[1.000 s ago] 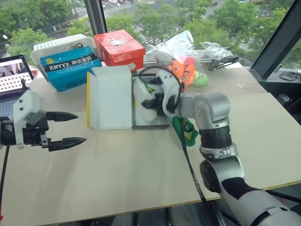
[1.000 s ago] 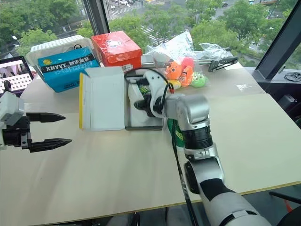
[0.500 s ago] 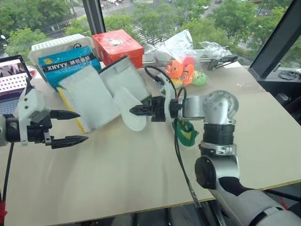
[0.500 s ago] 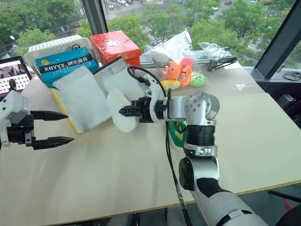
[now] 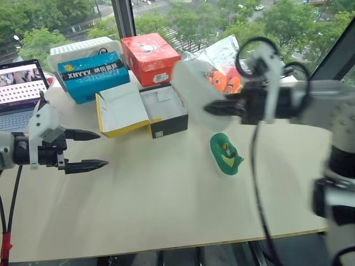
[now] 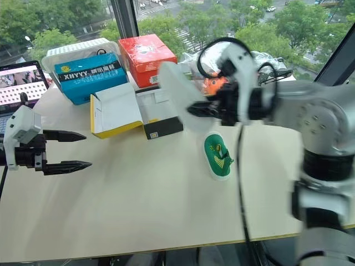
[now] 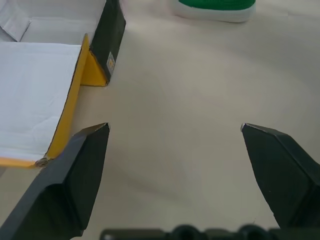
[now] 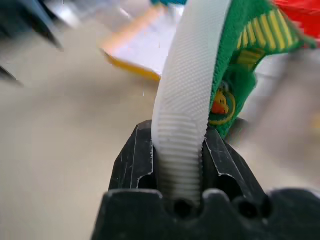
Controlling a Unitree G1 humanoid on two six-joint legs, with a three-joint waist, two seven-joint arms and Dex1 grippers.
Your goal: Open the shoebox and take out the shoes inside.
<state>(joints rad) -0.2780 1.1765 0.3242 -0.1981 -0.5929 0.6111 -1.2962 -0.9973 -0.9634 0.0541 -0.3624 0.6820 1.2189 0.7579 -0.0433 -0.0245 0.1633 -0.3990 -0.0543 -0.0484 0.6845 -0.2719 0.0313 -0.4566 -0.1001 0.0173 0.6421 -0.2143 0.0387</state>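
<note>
right gripper (image 8: pixel 182 165) pinching second shoe (image 8: pixel 200 80) sole, lifting; should be lowering beside first shoe (image 5: pixel 225 155), 5 o'clock of shoebox (image 5: pixel 161 108); left gripper (image 5: pixel 91 149) gaping, empty.

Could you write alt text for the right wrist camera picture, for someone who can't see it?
The right hand grips a green shoe by its white ribbed sole. Behind it, blurred, lie the open shoebox and the table.
</note>
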